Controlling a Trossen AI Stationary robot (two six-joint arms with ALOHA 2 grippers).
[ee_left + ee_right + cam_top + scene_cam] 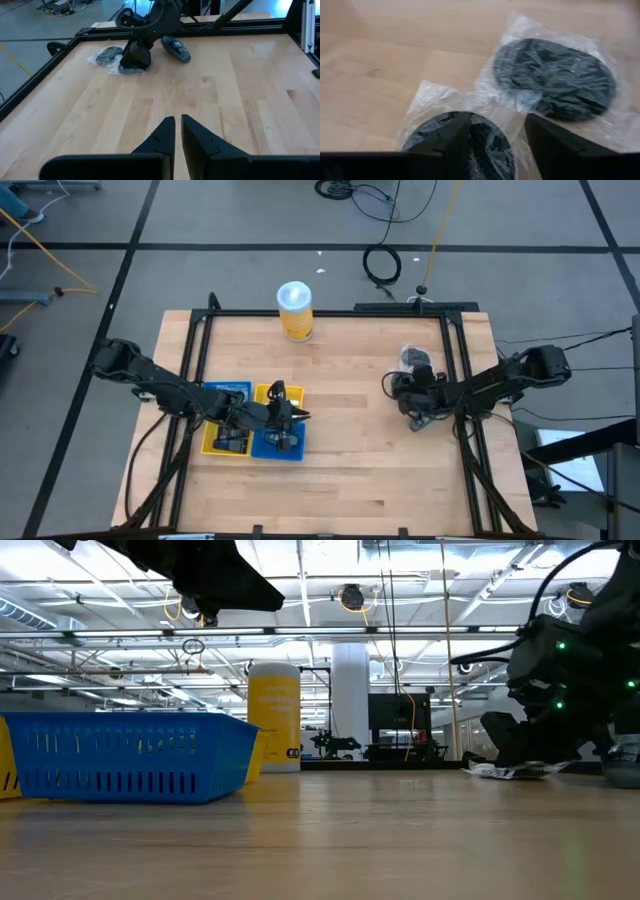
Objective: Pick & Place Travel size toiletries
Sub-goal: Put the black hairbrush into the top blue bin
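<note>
While my right gripper straddles, fingers spread, the near dark round toiletry in clear crinkly wrapper, the left gripper waits pressed together over trays.

Industrial lab: taped floor, ceiling trusses.

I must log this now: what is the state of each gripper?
Left gripper: shut, holding nothing, above the blue tray.
Right gripper: open, down over a wrapped dark item.
</note>
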